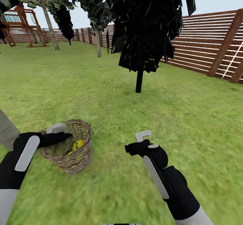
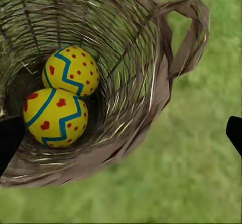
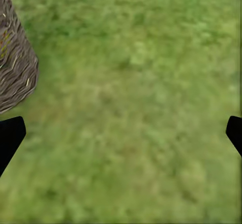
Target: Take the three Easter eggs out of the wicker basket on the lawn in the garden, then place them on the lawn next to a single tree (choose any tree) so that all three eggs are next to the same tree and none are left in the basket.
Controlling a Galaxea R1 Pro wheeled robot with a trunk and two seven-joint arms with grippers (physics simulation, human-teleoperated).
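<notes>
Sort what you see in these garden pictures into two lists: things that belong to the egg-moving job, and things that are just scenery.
Job:
wicker basket
two Easter eggs in it
lawn
grey-trunked tree
left gripper
right gripper

Scenery:
black-trunked tree
wooden fence
play frame

Flat, even daylight all over, bright but soft, under a pale washed-out sky and with no clear direction to it. Hardly a cast shadow on the lawn (image 1: 189, 117), not even under the black-trunked tree (image 1: 139, 81) out ahead of the right gripper (image 1: 143, 138). Grass smears into blur beneath both grippers and sharpens farther off. Just below the left gripper (image 2: 121, 133), the wicker basket (image 2: 151, 82) is crisp, its depths dimmer, the two Easter eggs (image 2: 70, 71) evenly lit, no glare. The right wrist picture is soft throughout, grass mushy, fingertips (image 3: 10, 135) plain black.
</notes>
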